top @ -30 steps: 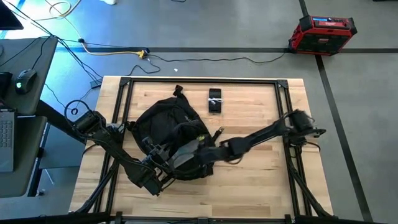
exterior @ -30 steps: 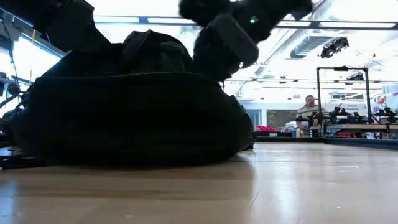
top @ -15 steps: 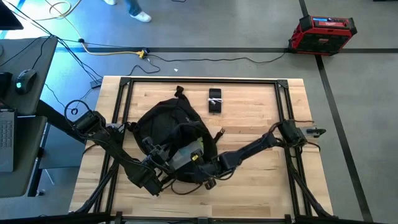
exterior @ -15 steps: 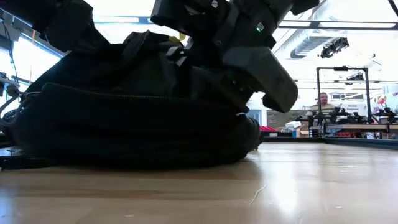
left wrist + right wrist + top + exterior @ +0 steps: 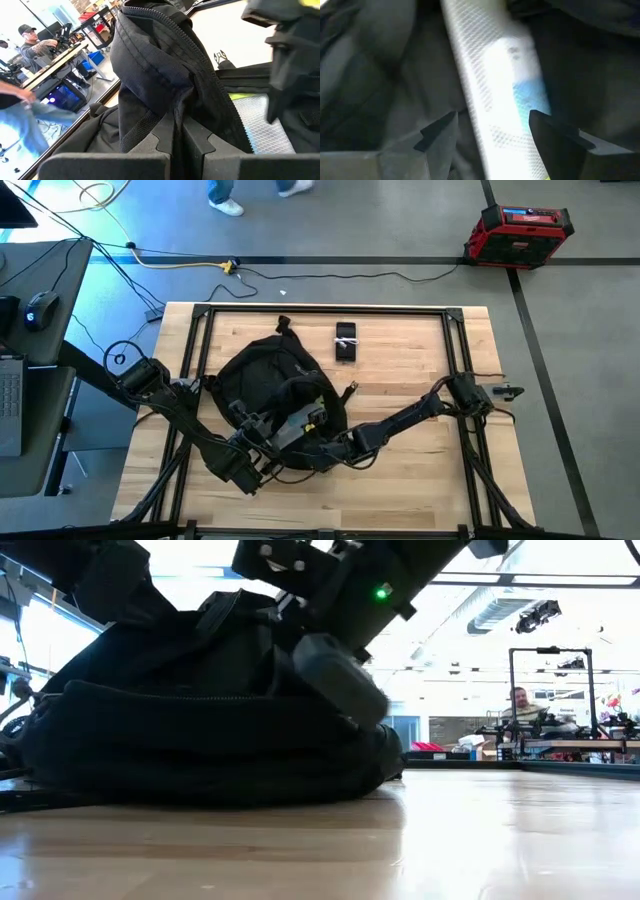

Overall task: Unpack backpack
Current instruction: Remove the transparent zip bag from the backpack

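Note:
The black backpack (image 5: 270, 385) lies on its side on the wooden table, its zipped opening toward the near edge. My left gripper (image 5: 260, 442) is shut on the edge of that opening. Inside lies a white mesh pouch (image 5: 492, 70) with a blue label, also seen as a pale patch, the pouch (image 5: 300, 423), from above. My right gripper (image 5: 492, 132) stands open inside the opening, one finger on either side of the pouch; whether a finger touches it I cannot tell. In the low view the right gripper (image 5: 335, 690) dips into the backpack (image 5: 200, 730) from above. My left gripper pinches a fold of the backpack's black fabric at the zipper edge of the opening (image 5: 172, 117) between its two fingers. The fold rises out of the fingers and stands up, holding the opening apart, while the backpack's body rests on the table.
A small black device (image 5: 345, 342) lies on the table beyond the backpack. Black frame rails (image 5: 455, 350) run along the table's sides. A red case (image 5: 518, 232) stands on the floor at the far right. A person's legs (image 5: 225, 195) pass behind the table.
My right gripper has gone toward the table's near edge and a little left, sinking slantwise into the backpack's opening and rolling about its own axis. The backpack's top has sagged slightly under it. The person on the floor has walked along behind the table.

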{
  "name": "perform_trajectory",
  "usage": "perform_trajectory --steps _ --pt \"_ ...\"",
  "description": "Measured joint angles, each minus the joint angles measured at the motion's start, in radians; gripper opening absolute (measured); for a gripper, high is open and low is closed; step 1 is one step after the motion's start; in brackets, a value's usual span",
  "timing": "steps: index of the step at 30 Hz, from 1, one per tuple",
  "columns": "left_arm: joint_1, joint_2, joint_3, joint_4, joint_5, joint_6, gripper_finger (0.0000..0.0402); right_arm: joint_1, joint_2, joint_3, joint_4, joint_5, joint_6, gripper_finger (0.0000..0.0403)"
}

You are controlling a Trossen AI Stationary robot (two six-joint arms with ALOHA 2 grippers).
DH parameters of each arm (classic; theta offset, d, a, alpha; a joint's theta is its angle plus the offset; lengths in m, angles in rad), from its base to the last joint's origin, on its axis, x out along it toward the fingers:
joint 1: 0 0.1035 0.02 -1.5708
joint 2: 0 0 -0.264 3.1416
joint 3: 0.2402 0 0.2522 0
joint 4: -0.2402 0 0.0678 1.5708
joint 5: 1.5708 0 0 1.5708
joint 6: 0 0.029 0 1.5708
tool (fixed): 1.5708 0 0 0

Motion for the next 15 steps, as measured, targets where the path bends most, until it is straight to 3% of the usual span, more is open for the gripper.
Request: perform_trajectory --steps 15 --pt "0.0 0.0 0.0 0.005 0.0 0.003 0.0 -0.056 0.078 0.002 0.029 -0.017 -0.204 0.0216"
